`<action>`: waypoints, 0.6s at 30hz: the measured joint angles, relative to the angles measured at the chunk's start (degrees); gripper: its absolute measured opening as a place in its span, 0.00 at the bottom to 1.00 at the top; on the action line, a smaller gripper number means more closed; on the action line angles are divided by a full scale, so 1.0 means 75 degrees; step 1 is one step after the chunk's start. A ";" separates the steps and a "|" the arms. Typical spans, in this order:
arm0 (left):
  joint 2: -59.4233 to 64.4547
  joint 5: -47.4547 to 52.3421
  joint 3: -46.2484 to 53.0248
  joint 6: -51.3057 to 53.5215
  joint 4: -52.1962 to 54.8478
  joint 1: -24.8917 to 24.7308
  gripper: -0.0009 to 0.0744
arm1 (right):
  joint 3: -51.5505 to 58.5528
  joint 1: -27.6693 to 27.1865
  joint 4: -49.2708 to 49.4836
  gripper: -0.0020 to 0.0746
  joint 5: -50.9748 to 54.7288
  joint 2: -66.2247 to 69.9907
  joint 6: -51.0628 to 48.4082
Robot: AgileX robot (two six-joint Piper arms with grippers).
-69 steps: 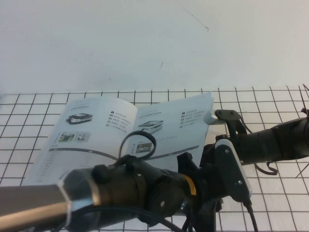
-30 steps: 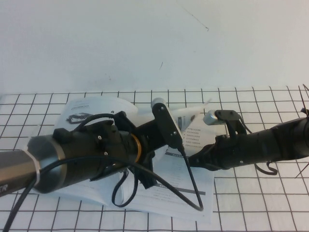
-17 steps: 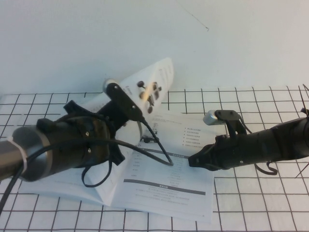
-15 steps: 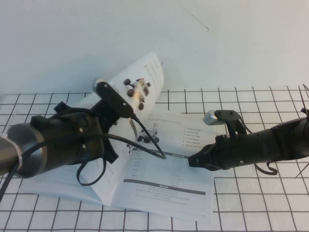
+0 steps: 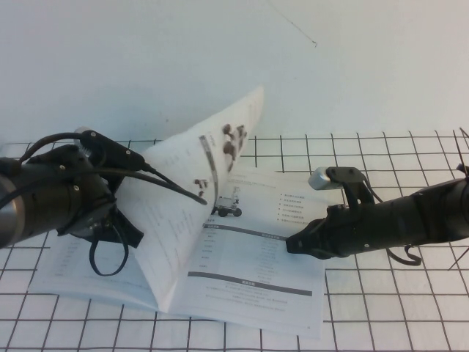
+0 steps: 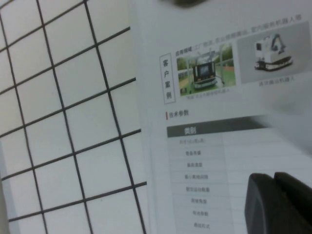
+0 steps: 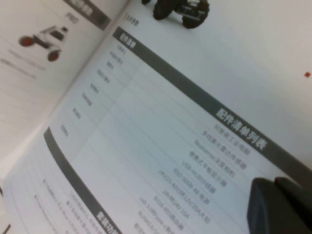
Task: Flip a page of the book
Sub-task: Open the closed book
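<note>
I am working at the book (image 5: 242, 271), which is lying open on the gridded desk (image 5: 396, 308), in the middle of the desk between my two arms. My right claw (image 5: 292, 245) is pressing its tip down on the right-hand leaf, just beside the dark header bar, and its fingers (image 7: 278, 207) are pressed together with nothing between them. I am keeping it there as a weight, I judge, so the booklet is not sliding or lifting while the other leaf is swinging.

The page (image 5: 198, 198) is standing nearly upright over the spine, bowed, its top corner curling up toward the wall. My left claw (image 5: 126, 229) is low at the left side of the book, hovering over the left-hand leaf; from its wrist camera its dark fingers (image 6: 273, 202) are lying side by side, closed, with no paper pinched that I can make out. So the page is resting against my left arm and cable rather than being gripped, as far as I can tell.

The turn looks about half done: the leaf is past the lift but not yet laid flat on the left. Being thin and glossy, it could flop back rightward if my left arm clears it too soon.
</note>
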 joint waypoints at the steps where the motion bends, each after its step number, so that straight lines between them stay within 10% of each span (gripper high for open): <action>1: 0.0000 -0.0087 0.0000 0.0036 -0.0036 0.0013 0.01 | 0.0000 0.0000 0.0060 0.03 0.0020 0.0000 -0.0060; 18: 0.0000 -0.0445 0.0000 0.0114 -0.0458 0.0013 0.01 | -0.2299 0.0011 0.0707 0.03 0.0495 0.0674 -0.0359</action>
